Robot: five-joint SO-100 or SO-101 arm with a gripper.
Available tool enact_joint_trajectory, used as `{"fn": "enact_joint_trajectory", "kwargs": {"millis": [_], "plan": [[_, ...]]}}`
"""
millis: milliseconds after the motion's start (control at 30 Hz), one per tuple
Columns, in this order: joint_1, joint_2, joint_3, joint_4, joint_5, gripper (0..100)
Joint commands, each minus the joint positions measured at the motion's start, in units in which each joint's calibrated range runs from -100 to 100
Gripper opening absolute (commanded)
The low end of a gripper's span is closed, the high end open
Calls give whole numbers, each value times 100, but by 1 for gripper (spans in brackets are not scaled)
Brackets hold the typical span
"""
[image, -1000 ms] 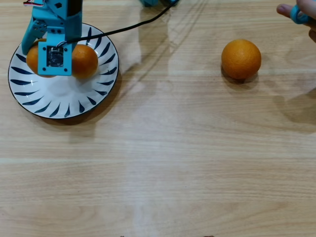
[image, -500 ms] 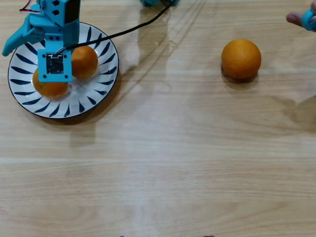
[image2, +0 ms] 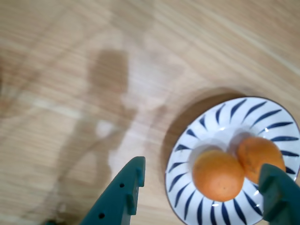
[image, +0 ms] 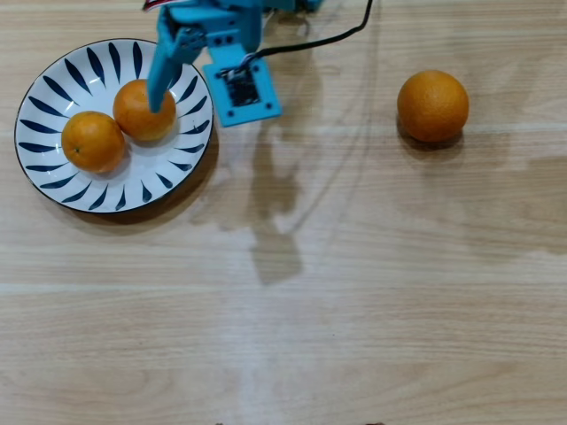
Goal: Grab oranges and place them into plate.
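The white plate [image: 53, 177] with dark blue strokes sits at the table's left in the overhead view. Two oranges lie in it, one on the left [image: 93, 141] and one toward the right rim [image: 143, 110]. A third orange [image: 432, 106] rests alone on the wood at the right. My blue gripper [image: 200, 99] hangs open and empty over the plate's right edge, with one finger [image: 162, 80] across the right orange. In the wrist view the plate [image2: 225, 119] and both oranges [image2: 218, 174] [image2: 260, 157] lie below the open gripper [image2: 201, 190].
A black cable [image: 319, 37] runs from the arm across the top of the wooden table [image: 292, 292]. The arm's shadow falls on the wood right of the plate.
The gripper let go of the left orange in the plate, opened, and swung up and to the right to the plate's right edge. The hand at the top right has left the view.
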Motion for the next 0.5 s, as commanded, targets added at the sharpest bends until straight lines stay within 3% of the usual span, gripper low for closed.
{"fn": "enact_joint_trajectory", "kwargs": {"millis": [0, 133, 233, 467], "plan": [[-1057, -848, 257, 425, -384, 21], [-1840, -916, 864, 399, -828, 21], [-2783, -907, 1706, 373, -1555, 21], [-4162, -907, 1552, 373, -2480, 21]]}}
